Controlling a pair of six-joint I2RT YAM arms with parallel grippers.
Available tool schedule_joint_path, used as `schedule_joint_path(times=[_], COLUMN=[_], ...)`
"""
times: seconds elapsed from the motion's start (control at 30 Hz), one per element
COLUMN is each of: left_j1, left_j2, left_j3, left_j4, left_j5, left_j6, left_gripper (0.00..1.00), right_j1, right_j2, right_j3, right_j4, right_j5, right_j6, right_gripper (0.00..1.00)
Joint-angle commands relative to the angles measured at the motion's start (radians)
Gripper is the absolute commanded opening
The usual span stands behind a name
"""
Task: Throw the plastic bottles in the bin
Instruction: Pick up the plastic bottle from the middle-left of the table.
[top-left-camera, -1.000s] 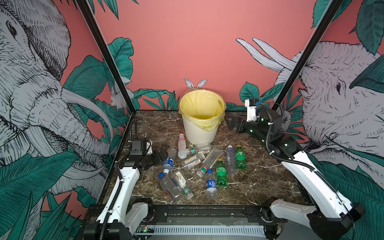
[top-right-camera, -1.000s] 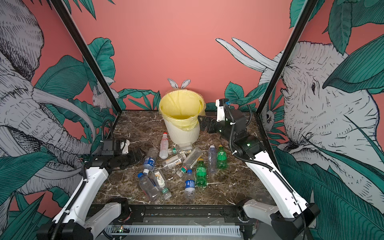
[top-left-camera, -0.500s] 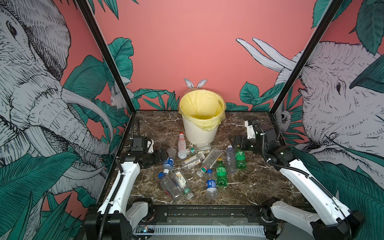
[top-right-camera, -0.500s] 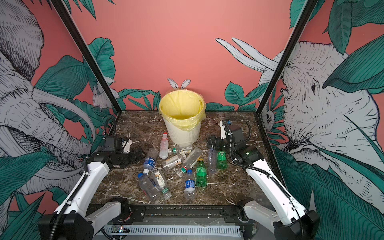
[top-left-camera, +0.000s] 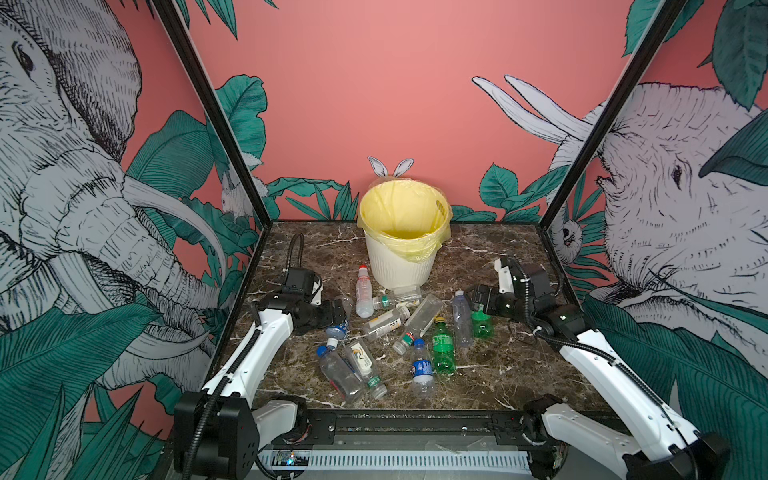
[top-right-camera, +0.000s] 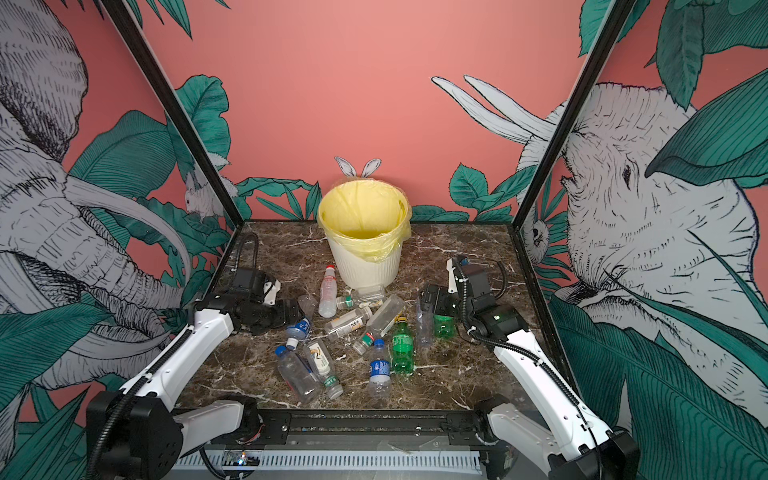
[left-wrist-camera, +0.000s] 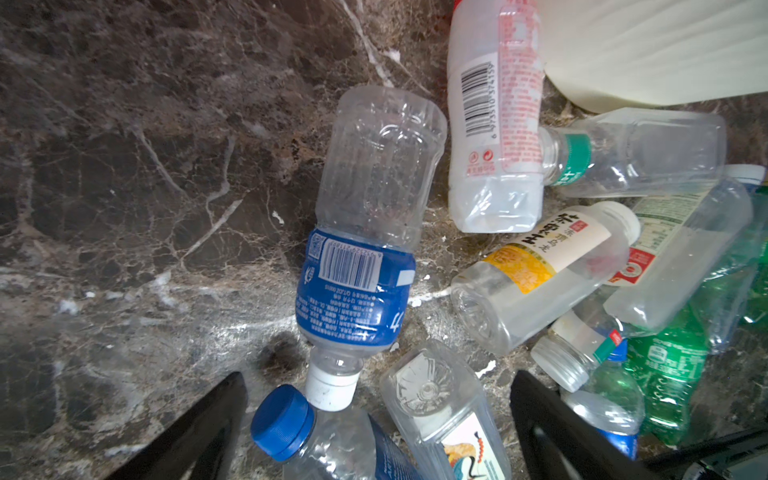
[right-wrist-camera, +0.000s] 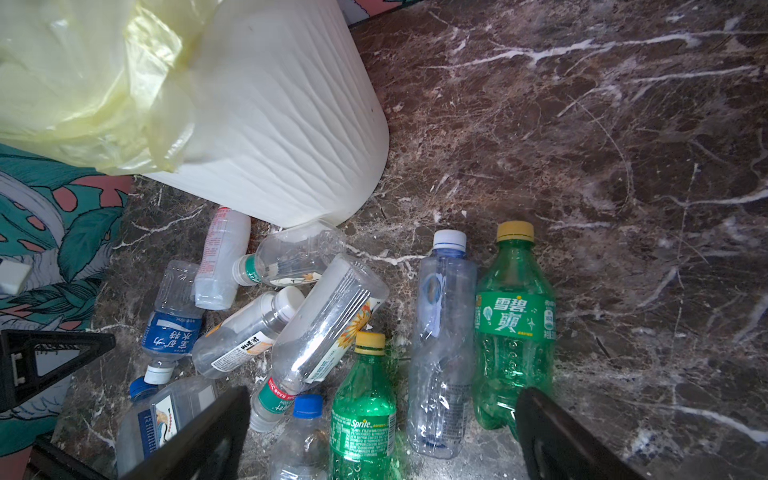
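Several plastic bottles (top-left-camera: 444, 347) (top-right-camera: 402, 347) lie in a heap on the marble in front of the bin (top-left-camera: 399, 266) (top-right-camera: 365, 270), a cream ribbed bucket with a yellow bag. My left gripper (top-left-camera: 336, 318) (left-wrist-camera: 378, 378) hangs open low over the heap's left edge. A blue-capped bottle (left-wrist-camera: 282, 422) and a crane-label bottle (left-wrist-camera: 440, 411) lie between its fingers, beside a blue-label bottle (left-wrist-camera: 357, 286). My right gripper (top-left-camera: 478, 301) (right-wrist-camera: 382, 392) hangs open over the right edge, above a Sprite bottle (right-wrist-camera: 363, 419), a clear bottle (right-wrist-camera: 442, 332) and a second green bottle (right-wrist-camera: 515, 320). Neither holds anything.
The dark marble tabletop (top-left-camera: 511, 374) is boxed in by mural walls with black corner posts (top-left-camera: 220, 124). A black rail (top-left-camera: 415, 419) runs along the front edge. Bare marble lies right of the heap and at the back left beside the bin.
The right arm has swung down from beside the bin's rim to low over the heap's right side. The left arm has crept toward the heap. Both grippers stayed open.
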Motion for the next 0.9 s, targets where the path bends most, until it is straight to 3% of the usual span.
schedule_joint_path(times=[0.0, 0.87], left_j1=[-0.017, -0.098], left_j2=[0.020, 0.222], left_j3=[0.033, 0.027], left_j4=[0.000, 0.137], left_j5=[-0.046, -0.133], left_j6=[0.014, 0.047], left_gripper=[0.99, 0.96], right_j1=[-0.007, -0.034], right_j2=[-0.012, -0.052], right_j3=[-0.012, -0.119], right_j4=[0.025, 0.033], right_j5=[-0.010, 0.007], right_j6=[0.010, 0.045], right_gripper=[0.99, 0.99])
